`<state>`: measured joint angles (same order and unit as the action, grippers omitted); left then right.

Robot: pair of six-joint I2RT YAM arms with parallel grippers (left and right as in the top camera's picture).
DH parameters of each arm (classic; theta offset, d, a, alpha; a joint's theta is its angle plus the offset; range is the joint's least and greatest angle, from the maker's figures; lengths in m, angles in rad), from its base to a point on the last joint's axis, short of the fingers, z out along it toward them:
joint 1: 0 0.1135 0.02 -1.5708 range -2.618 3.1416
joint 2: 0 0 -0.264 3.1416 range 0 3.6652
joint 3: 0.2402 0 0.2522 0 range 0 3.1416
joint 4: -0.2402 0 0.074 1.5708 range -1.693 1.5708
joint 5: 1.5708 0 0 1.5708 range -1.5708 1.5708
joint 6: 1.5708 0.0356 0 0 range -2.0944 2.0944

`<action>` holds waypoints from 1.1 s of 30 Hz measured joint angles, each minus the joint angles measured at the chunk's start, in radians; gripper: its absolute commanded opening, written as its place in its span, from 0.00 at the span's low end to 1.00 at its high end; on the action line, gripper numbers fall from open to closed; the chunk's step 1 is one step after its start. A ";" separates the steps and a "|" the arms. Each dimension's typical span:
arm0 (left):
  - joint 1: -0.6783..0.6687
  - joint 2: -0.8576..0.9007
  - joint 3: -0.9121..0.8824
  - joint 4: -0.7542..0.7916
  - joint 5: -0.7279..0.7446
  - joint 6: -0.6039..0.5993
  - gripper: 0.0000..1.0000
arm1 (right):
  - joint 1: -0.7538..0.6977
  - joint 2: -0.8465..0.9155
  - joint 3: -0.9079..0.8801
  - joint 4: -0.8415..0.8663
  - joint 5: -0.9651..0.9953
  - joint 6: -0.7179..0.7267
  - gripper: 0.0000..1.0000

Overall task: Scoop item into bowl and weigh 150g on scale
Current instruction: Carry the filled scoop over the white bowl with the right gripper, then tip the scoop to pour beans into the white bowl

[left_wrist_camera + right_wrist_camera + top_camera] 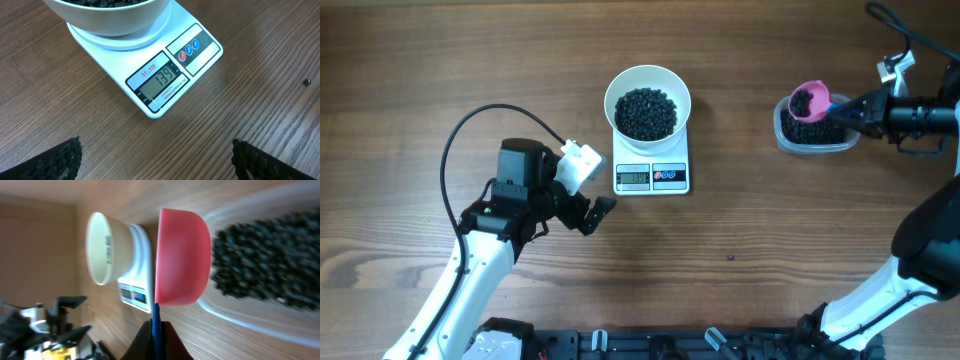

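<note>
The white bowl (616,88) stands on the white scale (651,177) and holds a heap of black beads (645,112). In the left wrist view the scale (150,75) display reads 139 below the bowl (115,20). My left gripper (600,212) (157,160) is open over bare wood just in front of the scale. At the far right my right gripper (855,110) (156,330) is shut on the blue handle of a pink scoop (817,92) (182,255). The scoop holds beads and hangs over the clear tub (785,135).
The clear tub (240,320) at the right holds more black beads (270,260). One stray bead (730,258) (308,82) lies on the wooden table right of the scale. Arm bases line the front edge.
</note>
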<state>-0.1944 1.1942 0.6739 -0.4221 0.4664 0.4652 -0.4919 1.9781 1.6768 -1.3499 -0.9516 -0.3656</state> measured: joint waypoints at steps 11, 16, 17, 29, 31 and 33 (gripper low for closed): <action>0.000 0.000 0.000 0.000 0.000 0.000 1.00 | 0.226 -0.005 0.000 0.055 -0.152 0.043 0.04; 0.000 0.000 0.000 0.000 0.000 0.000 1.00 | 0.352 -0.005 0.000 0.175 -0.163 0.163 0.04; 0.000 0.000 0.000 0.000 0.000 0.000 1.00 | 0.380 -0.005 0.000 0.195 -0.164 0.192 0.04; 0.000 0.000 0.000 0.000 0.000 0.000 1.00 | 0.644 -0.006 0.224 0.230 0.116 0.408 0.04; 0.000 0.000 0.000 0.000 0.000 0.000 1.00 | 0.691 -0.006 0.239 0.230 0.215 0.423 0.04; 0.000 0.000 0.000 0.000 0.000 0.000 1.00 | 0.737 -0.006 0.244 0.230 0.302 0.430 0.04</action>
<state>-0.1944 1.1942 0.6739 -0.4225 0.4664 0.4652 0.2451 1.9724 1.9209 -1.1202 -0.6498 0.0639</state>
